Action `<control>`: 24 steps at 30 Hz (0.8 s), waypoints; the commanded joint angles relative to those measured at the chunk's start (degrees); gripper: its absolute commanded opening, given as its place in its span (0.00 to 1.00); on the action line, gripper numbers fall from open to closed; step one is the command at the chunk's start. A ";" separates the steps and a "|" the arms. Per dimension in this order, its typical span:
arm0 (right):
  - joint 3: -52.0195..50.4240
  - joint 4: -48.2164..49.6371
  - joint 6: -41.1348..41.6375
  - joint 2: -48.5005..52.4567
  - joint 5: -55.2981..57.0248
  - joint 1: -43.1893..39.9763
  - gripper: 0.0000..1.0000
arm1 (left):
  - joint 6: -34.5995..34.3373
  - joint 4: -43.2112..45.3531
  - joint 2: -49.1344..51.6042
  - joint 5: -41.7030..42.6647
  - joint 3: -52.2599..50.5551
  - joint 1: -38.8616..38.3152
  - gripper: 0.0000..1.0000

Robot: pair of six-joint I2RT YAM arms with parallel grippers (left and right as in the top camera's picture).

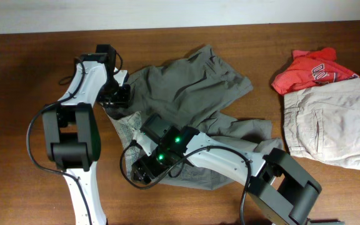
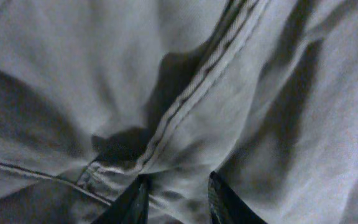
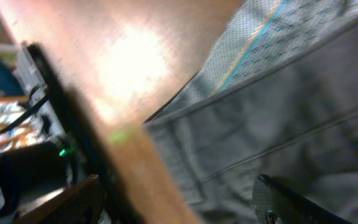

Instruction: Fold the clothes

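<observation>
Olive-grey shorts (image 2: 185,112), fold pinched between left jaws

The large olive-grey woven cloth shorts (image 1: 192,81) are seen to be of matt, heavily wrinkled fabric. In the left wrist view a raised double-stitched seam (image 2: 191,87) is shown running across an otherwise fine, soft weave. In the right wrist view a paler mesh-like lining (image 3: 253,43) with a thin coloured stripe is exposed, and it looks coarser than the outer cloth. The brown wooden table (image 1: 17,75) is smooth and semi-glossy, and light is reflected from it in a bright patch. The paler beige cloth shorts (image 1: 336,125) and the red cloth T-shirt (image 1: 311,69) appear matt. The white arm shells (image 1: 83,81) look like smooth, slightly glossy plastic, and the black joint housings (image 1: 70,134) look matt.
</observation>
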 commanded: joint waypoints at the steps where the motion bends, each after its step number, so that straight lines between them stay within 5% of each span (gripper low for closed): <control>1: 0.13 0.79 6.43 0.11 6.95 0.28 0.81 | 1.09 0.59 4.37 -0.33 -0.81 0.35 0.31; 18: 0.13 1.90 -2.32 1.73 15.67 4.70 0.64 | 1.07 1.66 6.40 -0.26 -0.79 0.46 0.31; 22: 0.13 1.70 -2.54 2.27 17.29 5.51 0.50 | 1.07 1.88 6.40 0.63 -0.79 0.48 0.31; 24: 0.17 1.92 -3.56 2.25 16.79 5.79 0.36 | 1.07 1.95 6.40 1.18 -0.79 0.48 0.31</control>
